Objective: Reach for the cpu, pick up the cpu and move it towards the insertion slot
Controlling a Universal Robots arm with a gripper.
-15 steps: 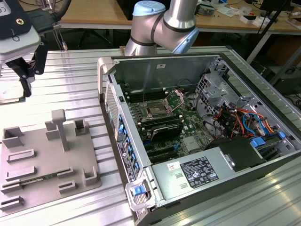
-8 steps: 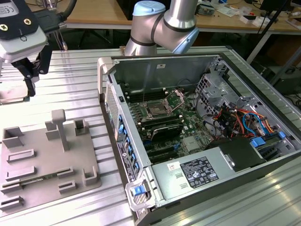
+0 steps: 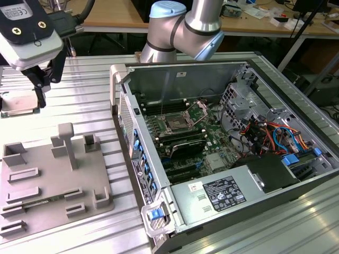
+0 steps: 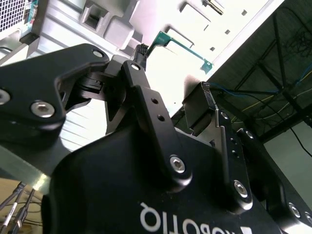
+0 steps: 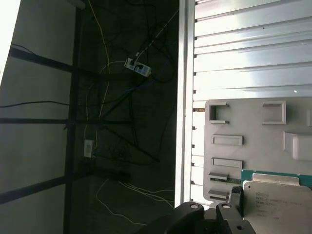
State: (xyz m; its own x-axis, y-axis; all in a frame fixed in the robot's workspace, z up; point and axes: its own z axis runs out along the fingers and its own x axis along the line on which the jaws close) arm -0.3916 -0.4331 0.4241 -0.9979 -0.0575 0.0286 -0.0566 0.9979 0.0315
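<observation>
Black two-fingered end effector: fingers closed on the small silvery square cpu, green-rimmed, raised over the ribbed metal worktop, exterior view's far left. Metal-framed insertion slot well apart.

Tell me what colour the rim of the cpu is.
Green, around a silvery-white top. The cpu shows best in the first wrist view.

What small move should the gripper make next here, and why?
Probably a short shift with the chip towards the insertion slot. In the exterior view the gripper hangs by the chip's edge on the exterior view's left, jaws closed on the chip. The chip is already gripped.
</observation>
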